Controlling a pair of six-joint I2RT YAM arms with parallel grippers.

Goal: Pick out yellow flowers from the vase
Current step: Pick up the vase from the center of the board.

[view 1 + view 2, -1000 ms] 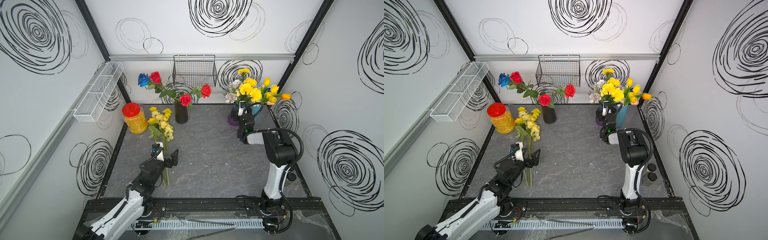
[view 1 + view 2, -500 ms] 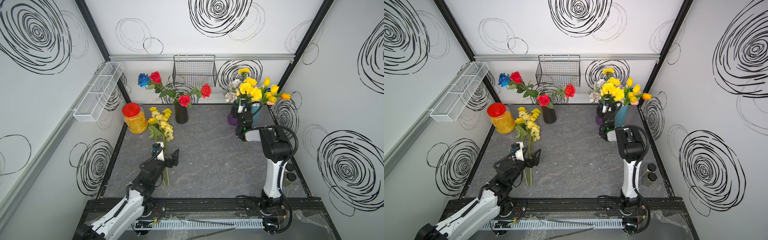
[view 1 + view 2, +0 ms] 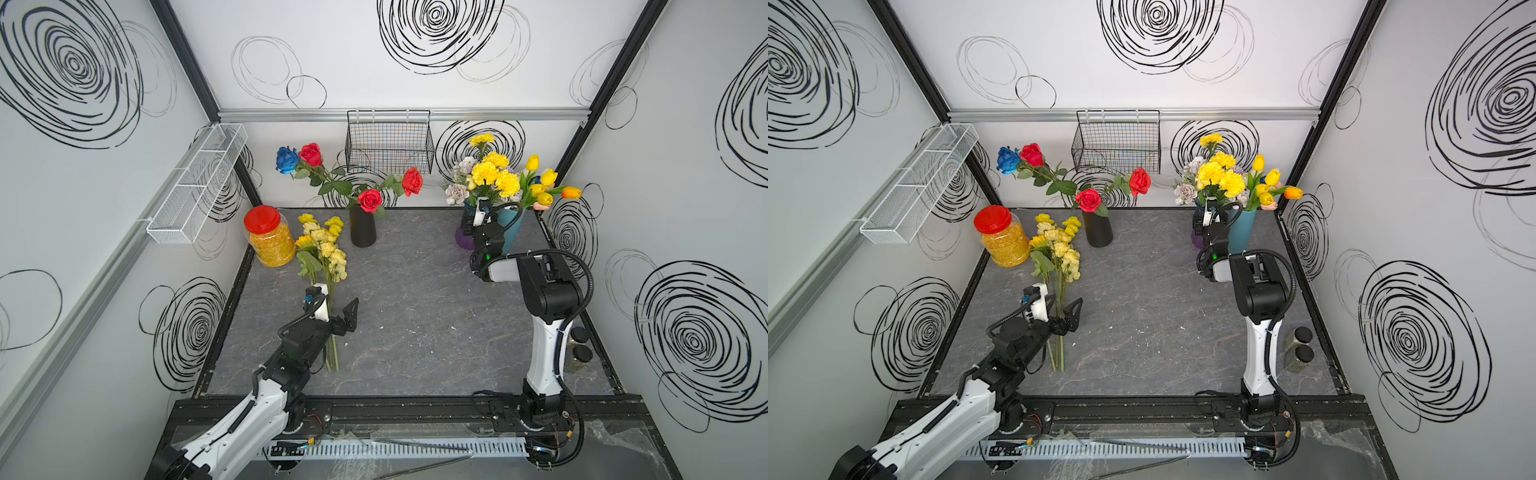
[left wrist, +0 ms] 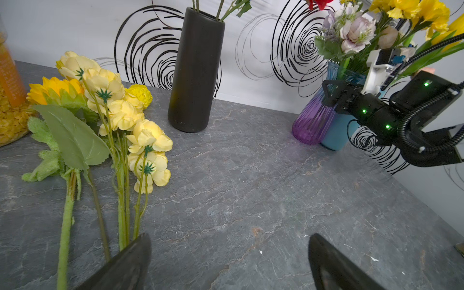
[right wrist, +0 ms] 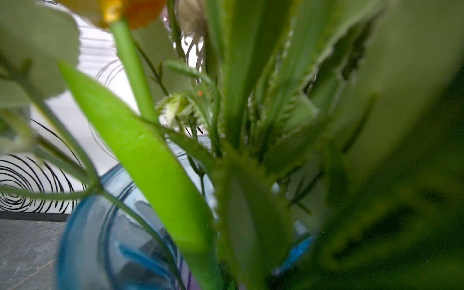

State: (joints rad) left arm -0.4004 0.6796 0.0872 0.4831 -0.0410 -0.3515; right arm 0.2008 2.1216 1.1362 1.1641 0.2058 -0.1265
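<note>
Yellow flowers (image 3: 494, 174): stems upright in two vases, purple vase (image 3: 463, 242) and teal vase (image 3: 513, 230), at the tabletop's (image 3: 415, 311) 1 o'clock; perhaps nine blooms, leaves hide some.
Picked pile (image 3: 326, 249): one, lying at 10 o'clock.
Right end effector (image 3: 473, 212): nearer, among those stems; blooms at its 12 o'clock; jaws hidden, cannot tell.
Left end effector (image 4: 229, 237): jaws wide apart, empty.

**Right arm, change over the last second.** Your right tool (image 3: 475, 215) sits slightly farther toward the back wall than before. It is pressed closer in among the green stems at the mouth of the glass vase (image 3: 462, 241), beneath the yellow flowers (image 3: 492, 180). Your right arm's elbow (image 3: 548, 286) has shifted back and toward the centre of the worktop (image 3: 415, 311). The black cable loop (image 3: 588, 278) behind it has drawn in from the side wall with it.
</note>
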